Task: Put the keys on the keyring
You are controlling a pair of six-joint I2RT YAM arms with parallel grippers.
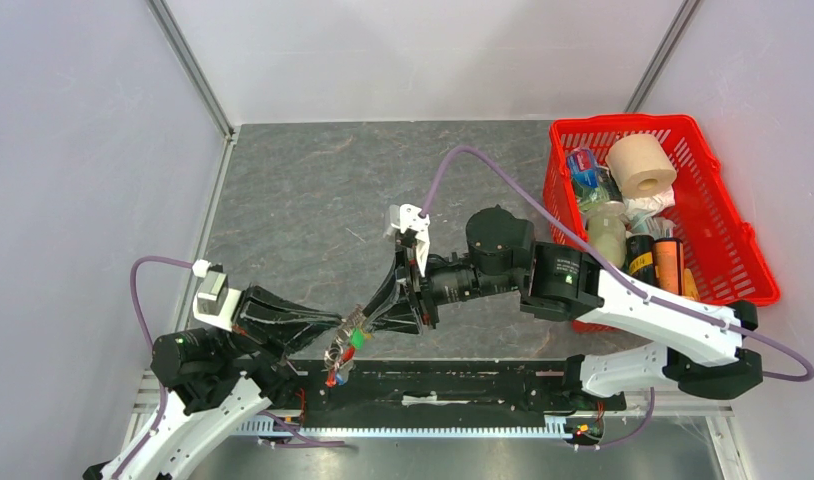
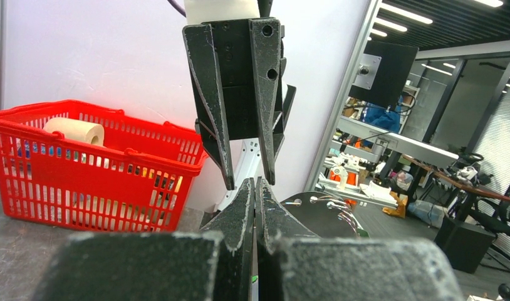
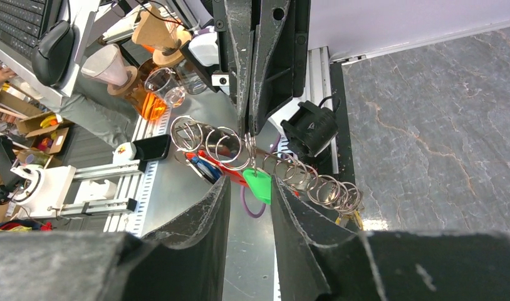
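The keyring [image 3: 249, 143] is a string of linked silver rings with a red fob [image 3: 222, 164]. It hangs in the air in the right wrist view. A green-headed key [image 3: 260, 186] and a blue-headed key [image 3: 205, 169] hang from it. My left gripper [image 1: 339, 326] comes down from the top of that view and is shut on one ring. My right gripper [image 3: 250, 182] is open, and the green key head hangs between its fingertips. In the top view the bundle [image 1: 345, 350] hangs between the two grippers at the table's near edge, with my right gripper [image 1: 368, 318] beside it.
A red plastic basket [image 1: 748, 240] with a paper roll [image 1: 641, 165], bottles and cans stands at the back right; it also shows in the left wrist view [image 2: 83, 182]. A grey stone-patterned mat [image 1: 313, 200] covers the table. A black rail [image 1: 443, 385] runs along the near edge.
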